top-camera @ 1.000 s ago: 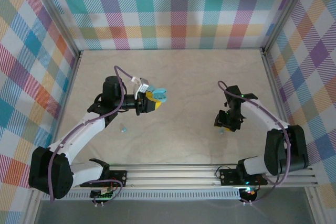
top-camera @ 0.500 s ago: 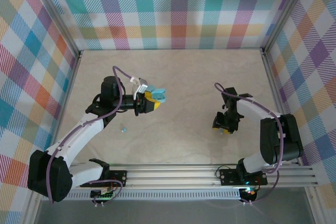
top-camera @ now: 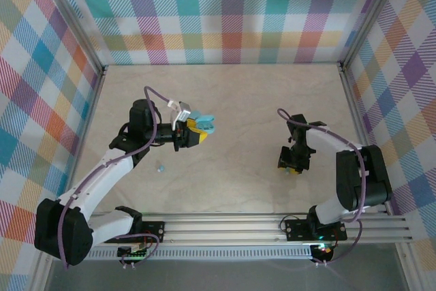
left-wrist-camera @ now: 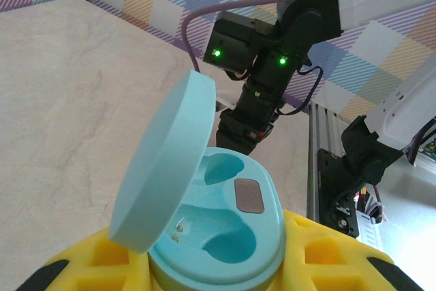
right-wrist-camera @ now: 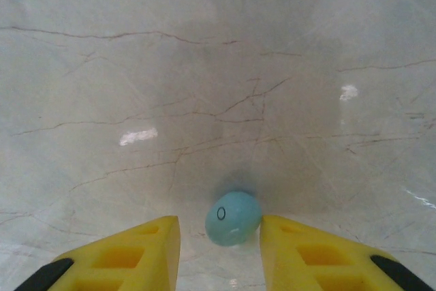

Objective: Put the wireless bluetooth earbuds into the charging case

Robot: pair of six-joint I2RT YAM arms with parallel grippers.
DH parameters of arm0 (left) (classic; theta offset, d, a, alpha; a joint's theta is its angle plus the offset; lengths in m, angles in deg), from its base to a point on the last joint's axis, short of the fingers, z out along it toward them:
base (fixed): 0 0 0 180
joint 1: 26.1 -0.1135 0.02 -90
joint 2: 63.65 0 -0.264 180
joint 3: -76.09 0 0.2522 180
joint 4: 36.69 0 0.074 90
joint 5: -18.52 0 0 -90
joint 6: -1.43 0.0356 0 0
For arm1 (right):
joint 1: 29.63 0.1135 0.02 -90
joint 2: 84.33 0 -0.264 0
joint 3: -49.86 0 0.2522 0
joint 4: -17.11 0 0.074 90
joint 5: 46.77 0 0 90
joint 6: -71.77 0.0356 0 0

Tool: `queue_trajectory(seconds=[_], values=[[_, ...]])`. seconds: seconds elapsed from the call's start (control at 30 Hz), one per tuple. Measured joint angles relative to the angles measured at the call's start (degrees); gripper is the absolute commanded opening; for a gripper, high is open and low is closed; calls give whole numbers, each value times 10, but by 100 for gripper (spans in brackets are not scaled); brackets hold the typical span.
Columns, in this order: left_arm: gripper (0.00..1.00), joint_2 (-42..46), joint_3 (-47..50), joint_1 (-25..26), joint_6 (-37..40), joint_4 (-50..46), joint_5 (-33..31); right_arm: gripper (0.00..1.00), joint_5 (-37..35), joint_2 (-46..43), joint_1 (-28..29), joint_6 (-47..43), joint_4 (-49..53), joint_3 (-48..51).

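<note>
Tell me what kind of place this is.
Probably a benchtop robot data-collection cell, not a home: plaid-printed walls box in a marble-look table, and an aluminium rail runs along the near edge.

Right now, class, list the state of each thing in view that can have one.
charging case: lid open, both wells empty.
left gripper: shut on charging case.
right gripper: open, astride first earbud.
first earbud: on table, ungripped.
second earbud: loose on table.
</note>
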State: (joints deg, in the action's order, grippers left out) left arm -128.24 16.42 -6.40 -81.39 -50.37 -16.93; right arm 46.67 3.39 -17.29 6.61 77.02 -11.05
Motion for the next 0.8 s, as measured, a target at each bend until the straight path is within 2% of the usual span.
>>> queue_trajectory(seconds=[0.27, 0.67, 0.8], values=[[0, 3, 0, 0, 2, 0, 0, 27, 2, 20, -1, -3, -4, 0], [0, 9, 0, 0, 2, -1, 0, 22, 4, 18, -2, -14, -2, 0], [0, 10, 0, 0, 2, -1, 0, 20, 34, 7, 2, -18, -10, 0]])
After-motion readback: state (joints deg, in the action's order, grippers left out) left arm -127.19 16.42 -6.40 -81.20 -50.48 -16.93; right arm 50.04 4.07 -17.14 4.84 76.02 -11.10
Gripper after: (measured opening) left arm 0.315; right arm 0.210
